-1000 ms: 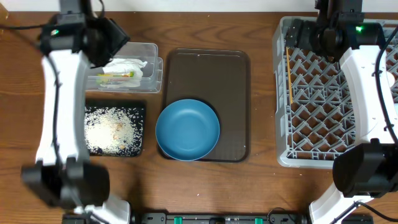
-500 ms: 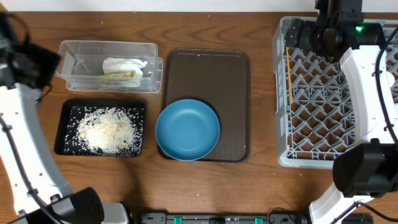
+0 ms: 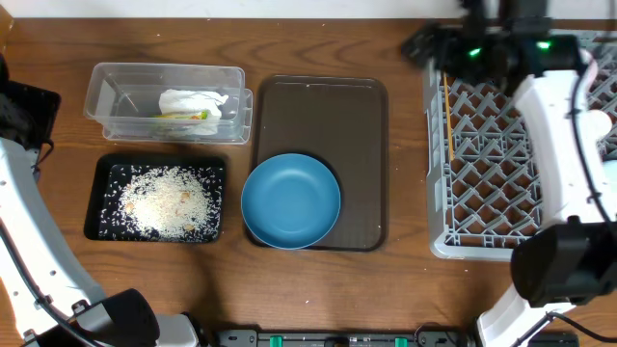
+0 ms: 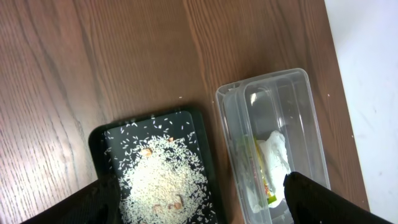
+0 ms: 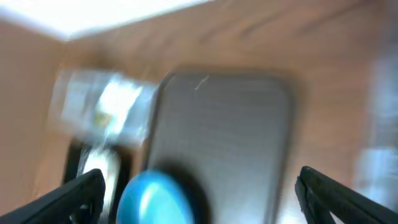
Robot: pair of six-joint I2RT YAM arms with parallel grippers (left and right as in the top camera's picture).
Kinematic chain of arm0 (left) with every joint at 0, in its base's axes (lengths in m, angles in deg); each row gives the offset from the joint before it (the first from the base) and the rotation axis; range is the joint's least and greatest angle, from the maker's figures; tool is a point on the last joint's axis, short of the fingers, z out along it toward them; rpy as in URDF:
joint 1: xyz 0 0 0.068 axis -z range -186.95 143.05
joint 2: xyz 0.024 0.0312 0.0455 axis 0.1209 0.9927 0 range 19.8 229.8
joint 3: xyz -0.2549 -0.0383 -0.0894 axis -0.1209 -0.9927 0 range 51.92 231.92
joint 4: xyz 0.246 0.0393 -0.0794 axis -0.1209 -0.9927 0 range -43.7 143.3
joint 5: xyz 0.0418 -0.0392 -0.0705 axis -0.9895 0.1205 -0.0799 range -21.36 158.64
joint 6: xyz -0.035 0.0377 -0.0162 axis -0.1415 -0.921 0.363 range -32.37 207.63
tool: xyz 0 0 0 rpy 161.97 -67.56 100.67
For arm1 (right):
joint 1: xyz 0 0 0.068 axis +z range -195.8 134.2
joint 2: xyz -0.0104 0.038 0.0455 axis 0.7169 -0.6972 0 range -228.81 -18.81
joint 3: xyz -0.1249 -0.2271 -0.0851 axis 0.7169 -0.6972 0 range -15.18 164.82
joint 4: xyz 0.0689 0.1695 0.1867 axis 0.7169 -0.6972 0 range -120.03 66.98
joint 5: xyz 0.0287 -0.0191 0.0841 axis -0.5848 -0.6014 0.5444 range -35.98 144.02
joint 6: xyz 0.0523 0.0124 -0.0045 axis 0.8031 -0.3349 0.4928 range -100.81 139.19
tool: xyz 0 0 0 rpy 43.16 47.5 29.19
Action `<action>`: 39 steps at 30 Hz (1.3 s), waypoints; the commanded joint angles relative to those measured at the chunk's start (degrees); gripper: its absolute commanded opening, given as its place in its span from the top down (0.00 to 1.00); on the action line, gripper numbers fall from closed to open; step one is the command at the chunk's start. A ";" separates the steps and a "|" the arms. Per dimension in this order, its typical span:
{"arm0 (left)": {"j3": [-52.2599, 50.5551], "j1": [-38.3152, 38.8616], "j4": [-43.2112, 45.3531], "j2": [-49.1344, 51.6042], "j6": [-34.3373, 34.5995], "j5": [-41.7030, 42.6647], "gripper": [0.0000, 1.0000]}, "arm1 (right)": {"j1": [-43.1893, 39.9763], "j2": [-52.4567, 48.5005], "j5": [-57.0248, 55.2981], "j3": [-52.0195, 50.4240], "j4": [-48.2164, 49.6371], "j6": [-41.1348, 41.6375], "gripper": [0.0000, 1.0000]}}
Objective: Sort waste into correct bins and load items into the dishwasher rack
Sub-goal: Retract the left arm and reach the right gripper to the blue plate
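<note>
Left gripper gapes empty, high beside black tray and clear container. Right gripper (its view blurred) spreads empty past the rack's far-left corner. Blue bowl laps the serving tray's near-left edge.

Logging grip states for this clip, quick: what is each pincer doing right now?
Left pincer: open, holding nothing.
Right pincer: open, holding nothing.

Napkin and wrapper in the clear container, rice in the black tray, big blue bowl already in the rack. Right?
Not quite. The big blue bowl is not in the rack; it sits on the brown serving tray, as the overhead view shows. The rest holds: napkin and wrapper in the clear container, rice in the black tray.
</note>
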 commanded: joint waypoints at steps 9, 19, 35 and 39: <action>-0.02 -0.20 -0.37 0.11 0.35 -0.70 0.12 | 33.68 -3.04 -25.09 -0.22 -6.67 -18.36 0.01; -0.02 -0.20 -0.37 0.11 0.35 -0.70 0.12 | 52.15 -14.51 -28.30 -0.22 -4.72 -22.91 0.01; -0.02 -0.20 -0.37 0.11 0.35 -0.70 0.12 | 59.25 -20.90 -34.62 -0.22 -6.84 -17.40 0.40; -0.02 -0.20 -0.37 0.11 0.35 -0.70 0.12 | 59.21 -21.42 -34.95 -1.51 -7.06 -16.31 0.41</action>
